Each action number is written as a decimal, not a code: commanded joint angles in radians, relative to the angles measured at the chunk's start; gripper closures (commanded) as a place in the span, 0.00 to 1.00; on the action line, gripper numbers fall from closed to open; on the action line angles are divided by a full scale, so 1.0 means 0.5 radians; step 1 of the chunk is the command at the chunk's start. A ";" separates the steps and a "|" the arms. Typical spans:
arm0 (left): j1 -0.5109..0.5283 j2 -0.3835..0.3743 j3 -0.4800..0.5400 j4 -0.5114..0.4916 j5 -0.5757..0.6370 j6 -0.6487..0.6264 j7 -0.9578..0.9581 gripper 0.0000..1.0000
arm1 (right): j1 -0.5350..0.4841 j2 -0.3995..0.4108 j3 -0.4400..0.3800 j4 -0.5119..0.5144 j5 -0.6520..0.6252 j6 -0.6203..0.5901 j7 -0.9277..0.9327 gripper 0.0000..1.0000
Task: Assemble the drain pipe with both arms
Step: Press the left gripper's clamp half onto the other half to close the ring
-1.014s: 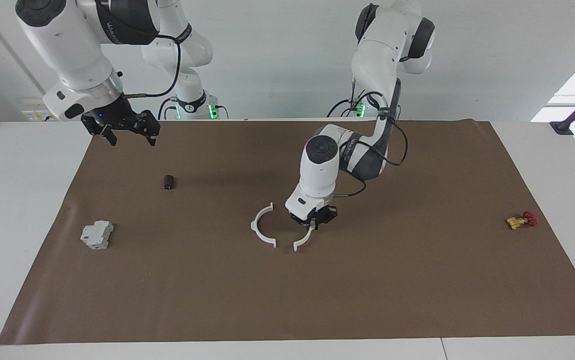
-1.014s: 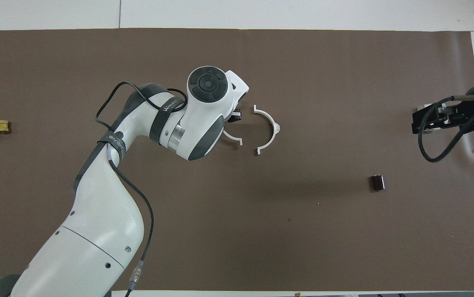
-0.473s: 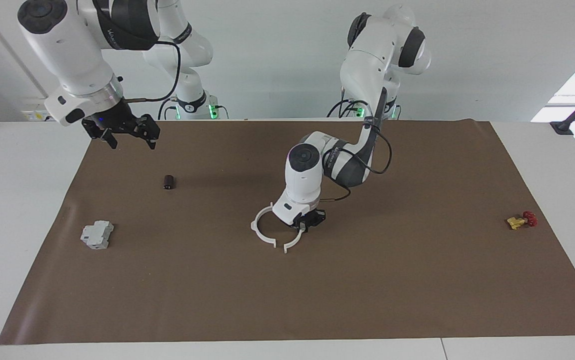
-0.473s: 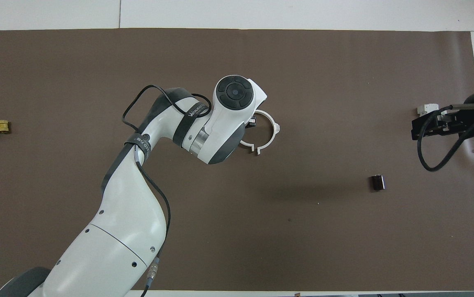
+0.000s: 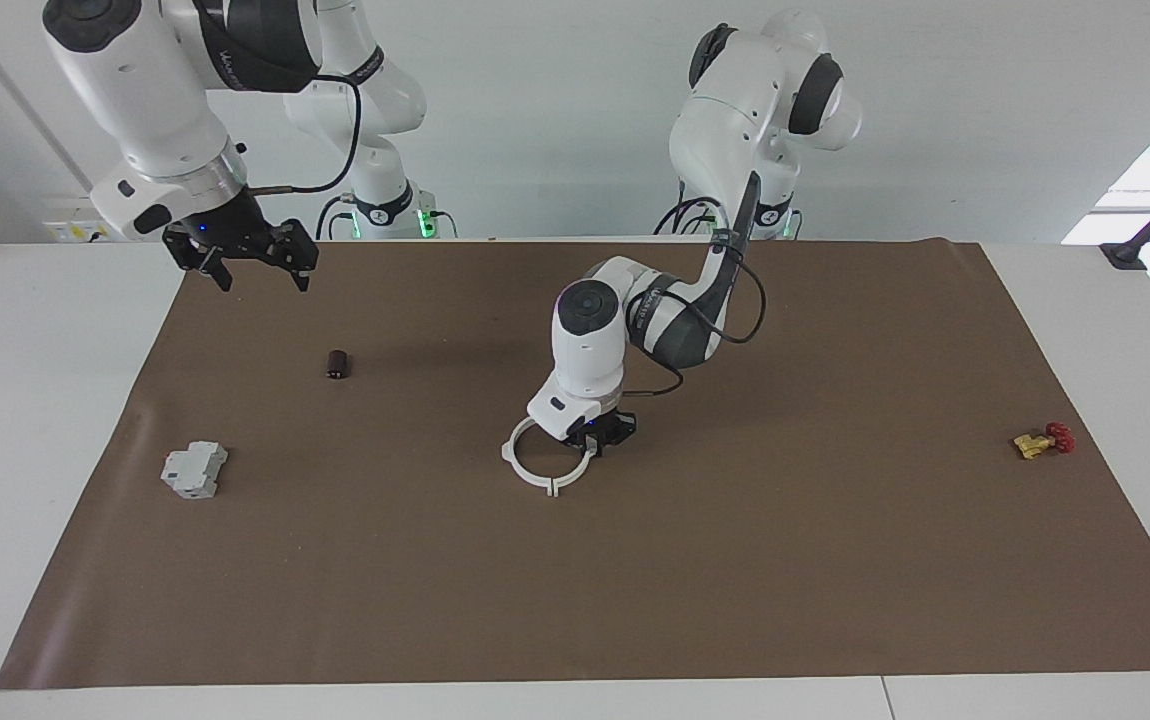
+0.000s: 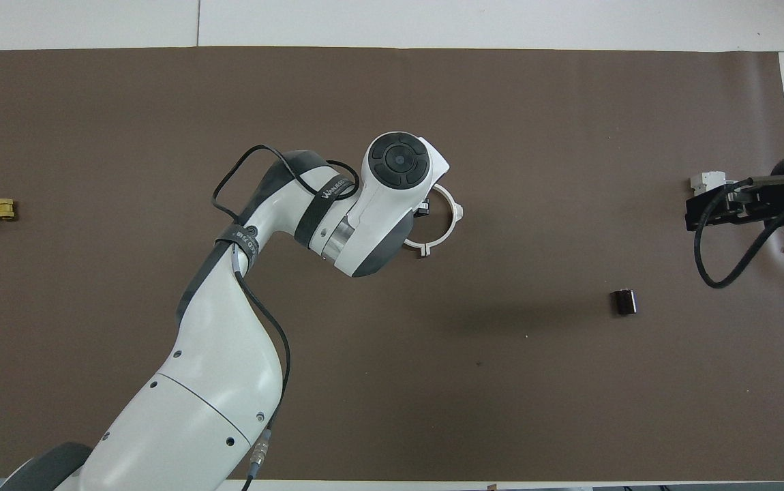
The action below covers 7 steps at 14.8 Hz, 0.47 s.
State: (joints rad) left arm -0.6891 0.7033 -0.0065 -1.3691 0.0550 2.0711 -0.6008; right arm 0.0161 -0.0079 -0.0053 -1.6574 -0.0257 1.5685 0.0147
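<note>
The two halves of the drain pipe (image 5: 540,462) now meet as one ring on the worktop (image 5: 735,560), the left gripper (image 5: 595,440) low on one half with jaws I cannot tell clamped or not, the right gripper (image 5: 253,262) waiting with jaws apart, so mainly release remains.

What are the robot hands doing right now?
Left gripper down on the drain pipe, halves meeting in a ring. Right gripper waits, raised. Nothing in the way.

left gripper (image 5: 597,437): fingers hidden under its wrist, grip unreadable | drain pipe (image 5: 538,463): one half mostly covered by left arm (image 6: 378,198) overhead | right gripper (image 6: 712,204): arm cut by frame edge | grey block (image 6: 705,181): partly hidden
</note>
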 commanded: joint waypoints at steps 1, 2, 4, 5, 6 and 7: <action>-0.045 -0.008 0.050 -0.035 -0.018 0.012 -0.023 1.00 | -0.026 -0.012 0.001 -0.032 -0.013 0.063 -0.082 0.00; -0.045 -0.008 0.050 -0.038 -0.018 0.015 -0.023 1.00 | -0.035 -0.012 0.001 -0.035 -0.013 0.090 -0.082 0.00; -0.042 -0.008 0.050 -0.038 -0.018 0.033 -0.020 1.00 | -0.057 -0.009 0.001 -0.032 -0.013 0.100 -0.088 0.00; -0.039 -0.011 0.050 -0.038 -0.018 0.036 -0.020 1.00 | -0.060 -0.009 0.001 -0.032 -0.010 0.100 -0.097 0.00; -0.039 -0.011 0.050 -0.038 -0.012 0.043 -0.020 1.00 | -0.057 -0.009 0.001 -0.032 -0.010 0.100 -0.094 0.00; -0.036 -0.014 0.050 -0.038 -0.012 0.046 -0.020 1.00 | -0.054 -0.009 0.004 -0.032 -0.010 0.100 -0.091 0.00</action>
State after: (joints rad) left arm -0.6891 0.7033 -0.0063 -1.3694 0.0550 2.0724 -0.6008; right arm 0.0001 -0.0046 -0.0093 -1.6579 -0.0258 1.5958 -0.0035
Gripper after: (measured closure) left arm 0.793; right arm 0.000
